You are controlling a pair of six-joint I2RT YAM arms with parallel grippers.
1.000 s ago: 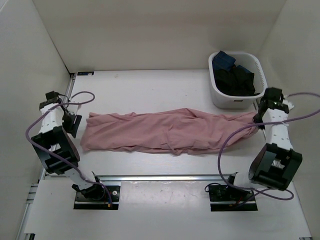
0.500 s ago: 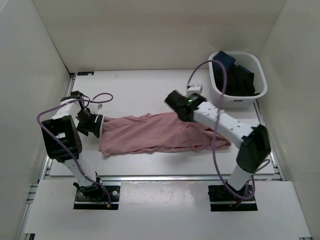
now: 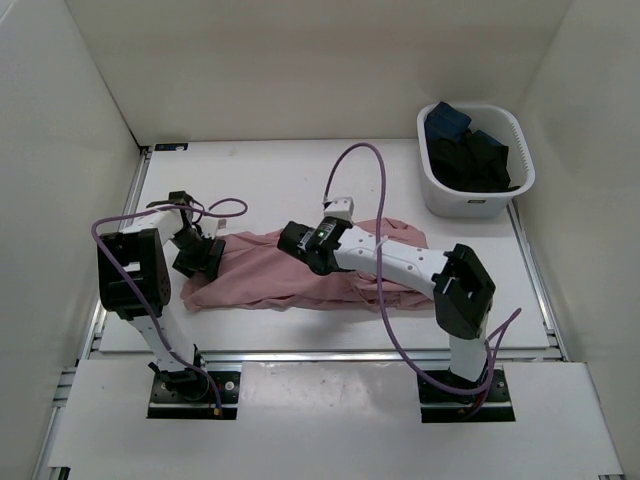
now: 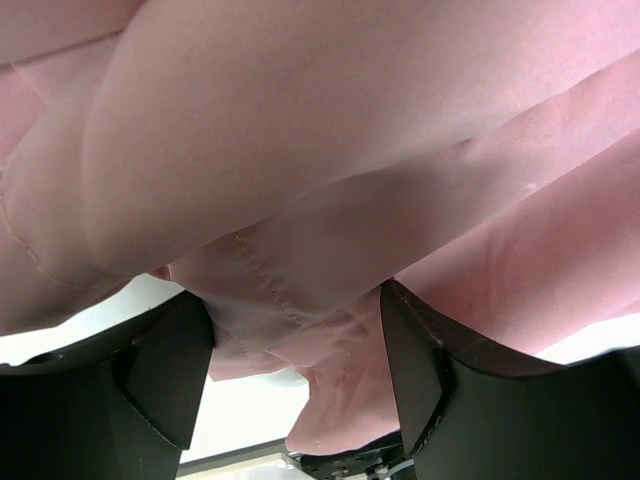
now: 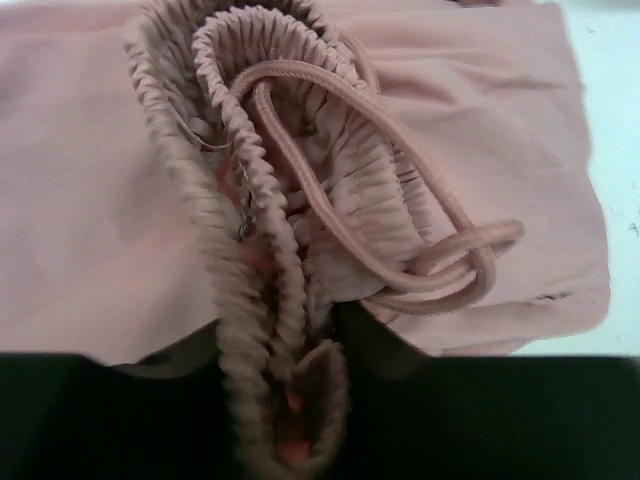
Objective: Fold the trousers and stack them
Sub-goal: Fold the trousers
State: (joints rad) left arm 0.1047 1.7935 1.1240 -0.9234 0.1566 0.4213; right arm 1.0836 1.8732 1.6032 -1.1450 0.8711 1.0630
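The dusty-pink trousers [image 3: 260, 275] lie folded over themselves across the middle of the table. My right gripper [image 3: 300, 243] is opening around their gathered waistband [image 5: 255, 200] over the middle of the cloth. The drawstring loop [image 5: 440, 260] hangs beside the waistband. My left gripper [image 3: 205, 258] is at the leg end on the left. In the left wrist view its fingers [image 4: 170, 360] stand apart, with pink fabric [image 4: 330, 200] draped over and between them.
A white basket [image 3: 478, 205] holding dark black and blue clothes [image 3: 470, 155] stands at the back right. White walls close in the table on the left, back and right. Purple cables loop above both arms.
My right gripper has carried the waistband from the far right to about the middle, folding the trousers over. My left gripper has moved rightward with the leg end.
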